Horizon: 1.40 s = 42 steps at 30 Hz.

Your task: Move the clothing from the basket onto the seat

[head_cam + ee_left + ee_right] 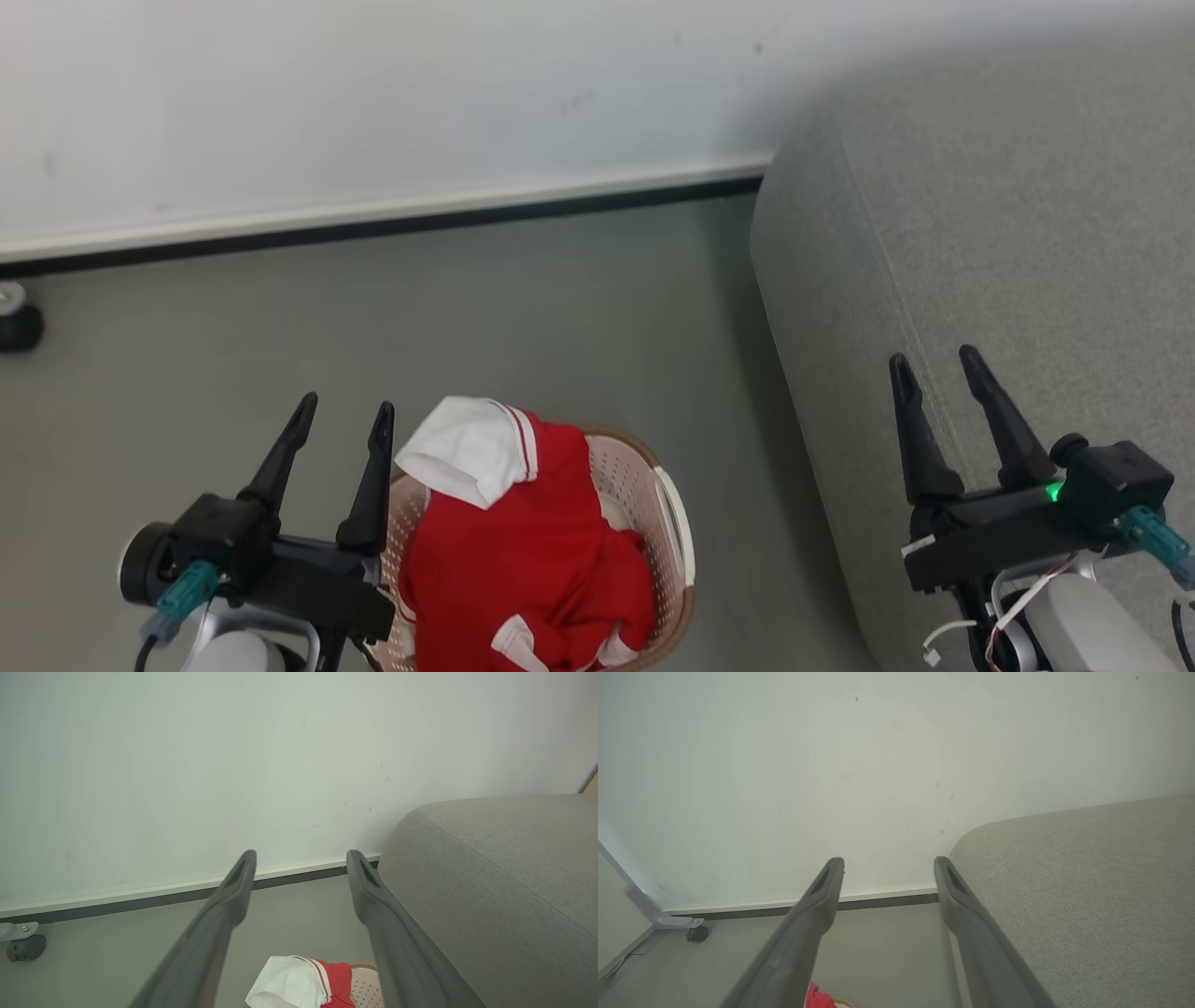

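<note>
– Dark fingers of the left gripper (346, 404) stand apart, empty, just beside the laundry basket (627, 478). Right gripper (934, 355) likewise spread and empty, over the sofa (1027, 233) edge.
– The clothing (523, 551)?
– Red shirts heaped in the basket on the floor (467, 299), a white sleeve (462, 448) over the rim nearest that left gripper. Advised: bring it over the heap, descend, pinch deep into a fold, lift clear of the rim.
</note>
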{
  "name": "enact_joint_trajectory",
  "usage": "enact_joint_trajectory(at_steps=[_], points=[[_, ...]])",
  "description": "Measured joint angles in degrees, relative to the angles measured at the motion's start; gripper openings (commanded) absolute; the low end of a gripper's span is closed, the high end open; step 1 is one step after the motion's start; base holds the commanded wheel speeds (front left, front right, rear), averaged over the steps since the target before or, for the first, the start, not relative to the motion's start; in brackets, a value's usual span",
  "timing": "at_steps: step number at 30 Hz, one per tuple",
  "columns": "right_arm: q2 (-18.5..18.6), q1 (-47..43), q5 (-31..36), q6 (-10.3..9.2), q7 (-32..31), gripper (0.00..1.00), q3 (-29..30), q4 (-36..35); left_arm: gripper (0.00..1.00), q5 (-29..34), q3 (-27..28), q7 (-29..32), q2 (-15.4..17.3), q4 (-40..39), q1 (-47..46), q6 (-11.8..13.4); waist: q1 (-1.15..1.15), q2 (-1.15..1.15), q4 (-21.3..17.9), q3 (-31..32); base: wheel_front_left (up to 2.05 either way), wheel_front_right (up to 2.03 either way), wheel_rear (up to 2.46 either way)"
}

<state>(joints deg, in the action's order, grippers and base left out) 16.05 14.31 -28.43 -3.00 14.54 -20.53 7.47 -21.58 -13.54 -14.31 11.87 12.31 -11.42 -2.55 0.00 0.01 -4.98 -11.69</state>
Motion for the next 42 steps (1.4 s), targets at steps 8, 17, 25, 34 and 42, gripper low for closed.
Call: enact_joint_trajectory(at_steps=[8, 17, 25, 34, 42], points=[[-1.6, 2.7, 0.0, -0.33, 0.0, 1.0, 1.1, -1.7, 1.0, 0.0, -0.8, 1.1, 0.3, 2.9, -3.9, -1.0, 0.01, 0.0, -2.2, -6.0, 0.0, 0.0, 0.0], [-3.9, 6.3, -0.1, -0.36, 0.2, 1.0, 1.4, -3.2, 1.0, 0.1, -1.9, 3.7, 1.0, 8.1, -8.8, -1.6, 0.01, 0.0, -4.8, -13.0, 0.0, 0.0, 0.0], [-4.5, 8.0, 0.2, -0.26, 0.2, 1.0, 1.9, -4.5, 1.0, 0.1, -3.0, 6.8, 1.1, 15.0, -12.9, -2.1, 0.01, 0.0, -7.0, -19.1, 0.0, 0.0, 0.0], [-6.3, 10.1, 0.7, 0.13, 0.2, 1.0, 1.6, -5.5, 1.0, 0.5, -3.3, 10.0, 2.4, 22.8, -16.9, -2.6, 0.01, 0.01, -9.0, -25.5, 0.0, 0.0, 0.0], [-7.8, 11.4, 1.9, 0.57, 0.2, 1.0, 1.1, -5.9, 1.0, 1.3, -4.1, 12.2, 3.7, 28.3, -21.0, -3.1, 0.0, 0.01, -10.9, -30.6, 0.0, 0.0, 0.0]])
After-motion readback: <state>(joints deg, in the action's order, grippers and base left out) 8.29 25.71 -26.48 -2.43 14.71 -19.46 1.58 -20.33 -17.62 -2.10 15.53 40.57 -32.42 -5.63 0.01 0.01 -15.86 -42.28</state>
